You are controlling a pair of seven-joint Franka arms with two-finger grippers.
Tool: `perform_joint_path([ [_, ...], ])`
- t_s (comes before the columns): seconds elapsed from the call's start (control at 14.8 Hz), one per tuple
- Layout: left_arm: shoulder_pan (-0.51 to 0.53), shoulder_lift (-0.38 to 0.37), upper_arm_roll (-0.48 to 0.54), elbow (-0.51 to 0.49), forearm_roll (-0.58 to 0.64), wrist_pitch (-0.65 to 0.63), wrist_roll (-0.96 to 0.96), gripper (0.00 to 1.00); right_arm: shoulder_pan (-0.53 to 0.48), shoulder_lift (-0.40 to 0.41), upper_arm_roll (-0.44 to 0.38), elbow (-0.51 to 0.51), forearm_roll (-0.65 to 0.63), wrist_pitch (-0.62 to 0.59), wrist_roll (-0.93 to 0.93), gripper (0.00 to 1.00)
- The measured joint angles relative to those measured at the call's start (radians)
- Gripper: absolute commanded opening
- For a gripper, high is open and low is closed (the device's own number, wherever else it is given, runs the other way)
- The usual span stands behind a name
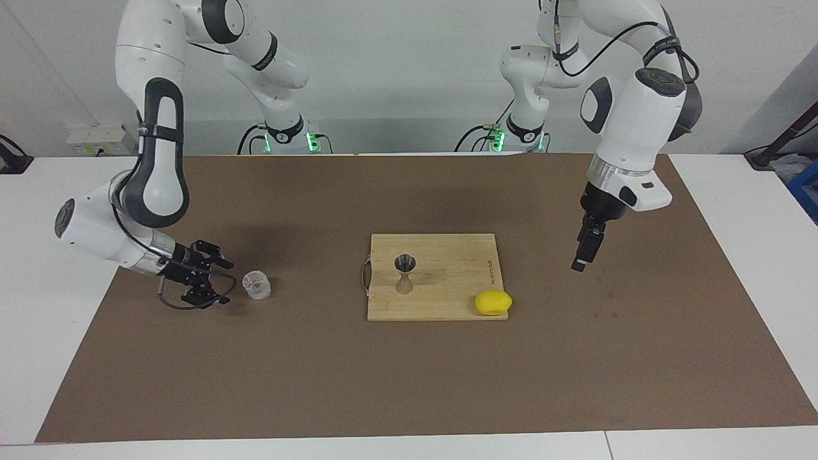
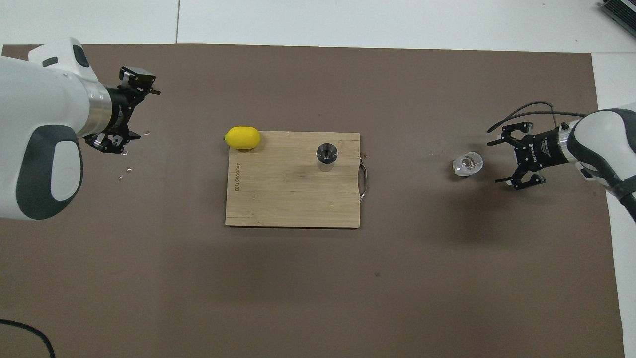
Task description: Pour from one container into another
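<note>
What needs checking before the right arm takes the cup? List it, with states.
1. Cup upright on the mat: ok.
2. Right end effector open, beside the cup and apart from it: ok.
3. Jigger upright on the board: ok.
4. Left end effector away from the board, over bare mat: ok.
5. Lemon apart from the jigger: ok.
6. Cup holds something to pour: cannot tell.

Clear faceted cup (image 1: 257,285) upright on mat, metal jigger (image 1: 404,273) upright on board

Right pincer (image 1: 221,281) low, tilted steeply down, jaws apart, left pincer (image 1: 580,260) raised, pointing down, open
</note>
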Motion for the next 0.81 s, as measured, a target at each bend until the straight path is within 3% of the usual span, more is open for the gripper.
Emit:
perform_joint_path([
  [0.27, 0.036, -0.024, 0.003, 0.014, 0.015, -0.037, 0.194, 1.0, 0.011, 0.019, 0.007, -0.008, 0.031, 0.0, -0.017, 1.0],
  [0.81, 0.062, -0.077, 0.004, 0.016, 0.016, -0.284, 0.918, 1.0, 0.031, 0.02, 0.012, -0.049, 0.073, 0.0, -0.033, 0.99],
])
